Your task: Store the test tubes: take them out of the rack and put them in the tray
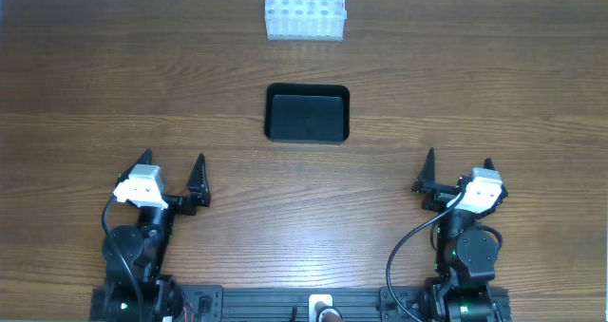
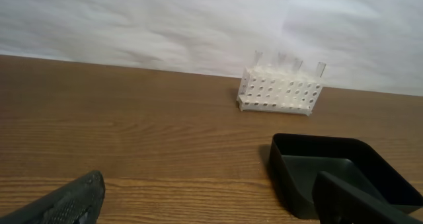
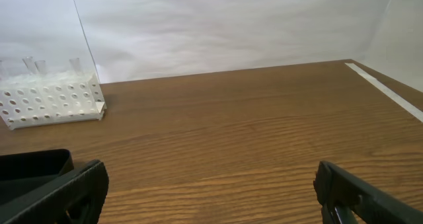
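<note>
From above, the white rack (image 1: 305, 19) stood at 12 o'clock of the black tray (image 1: 307, 113), the two well apart on the wooden table (image 1: 95, 75). There was one rack and one tray. The tray's floor lay bare, and the clear test tubes (image 2: 281, 57) stood upright in the rack. I could not settle their count: two rims showed from above, about four tips in my left wrist view and three in my right. My left claw (image 1: 173, 157) sat at 8 o'clock of the tray and my right claw (image 1: 460, 158) at 4 o'clock. Both had their fingers spread wide and gripped nothing. My left wrist view took in the rack and much of the tray together. My right wrist view caught the rack, a dark corner of the tray and a pale strip (image 3: 383, 85) along the table's edge.
</note>
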